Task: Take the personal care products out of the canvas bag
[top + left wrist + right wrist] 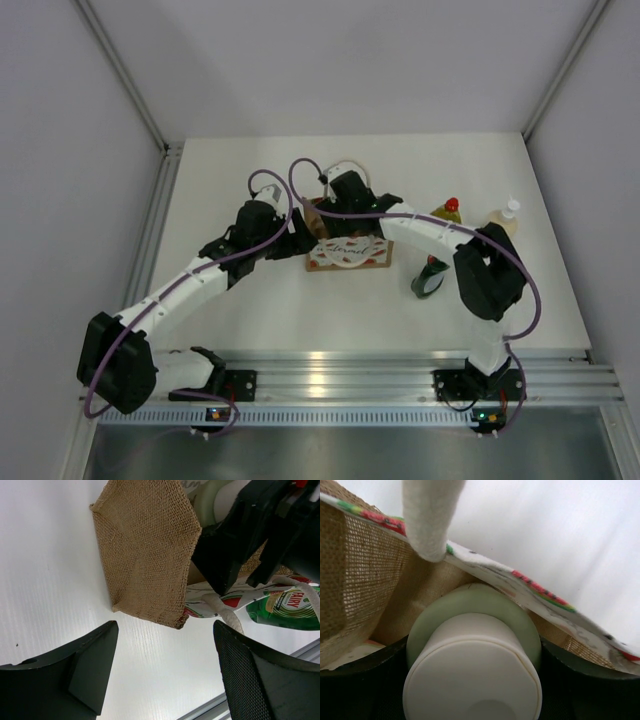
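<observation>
Pale green bottle point(475, 607) pinched by right pincer point(474, 680) | left pincer point(165, 635) spread | dark green bottle point(285, 609): FAIRY

a lab test booth — white table point(250, 310), plain grey walls point(350, 60), aluminium rail point(350, 375).

White table point(300, 310); seemingly aluminium rail point(350, 372), near edge.

Inside tan canvas bag point(348, 255), pale green white-capped bottle point(472, 655)
</observation>
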Controlling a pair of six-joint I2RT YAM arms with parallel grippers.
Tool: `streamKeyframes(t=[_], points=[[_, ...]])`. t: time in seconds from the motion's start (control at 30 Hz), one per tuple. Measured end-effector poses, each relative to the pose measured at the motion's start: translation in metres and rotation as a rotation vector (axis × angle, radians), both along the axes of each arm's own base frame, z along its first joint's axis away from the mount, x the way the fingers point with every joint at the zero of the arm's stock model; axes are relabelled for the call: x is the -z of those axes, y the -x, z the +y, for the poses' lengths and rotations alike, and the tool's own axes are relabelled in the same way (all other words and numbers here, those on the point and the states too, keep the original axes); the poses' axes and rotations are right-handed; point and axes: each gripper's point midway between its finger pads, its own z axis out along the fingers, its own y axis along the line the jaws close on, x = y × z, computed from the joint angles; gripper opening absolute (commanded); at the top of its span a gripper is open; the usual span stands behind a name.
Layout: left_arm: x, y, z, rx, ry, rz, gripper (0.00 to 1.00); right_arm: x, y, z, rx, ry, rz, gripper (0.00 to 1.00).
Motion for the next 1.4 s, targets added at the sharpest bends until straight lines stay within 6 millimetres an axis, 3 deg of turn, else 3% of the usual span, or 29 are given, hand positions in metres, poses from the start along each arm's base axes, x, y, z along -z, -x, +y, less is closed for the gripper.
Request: streamKeyframes(t=[0.63,0.9,1.13,1.27,1.4], points=[[0.001,0.0,0.001,-0.005,-0.002,0.001,0.82,-0.109,0.011,-0.013,-0.037,-0.101,-0.182,0.0],[0.0,0.0,0.0,-0.007,0.003,0.003,0.91,-0.185,0.039,-0.03,-0.058,-0.214,-0.285,0.0],[-0.007,0.0,-0.001,-0.007,0.019,-0.01,0.94,-0.246,0.084,-0.043,-0.159,-0.349,-0.343,0.0],[-0.02,0.0,-0.002,-0.009,0.044,-0.029,0.97,-0.254,0.114,-0.05,-0.233,-0.401,-0.339,0.0],[-0.039,0.001,-0.001,-0.015,0.074,-0.068,0.98,-0.229,0.146,-0.059,-0.291,-0.4,-0.281,0.0]])
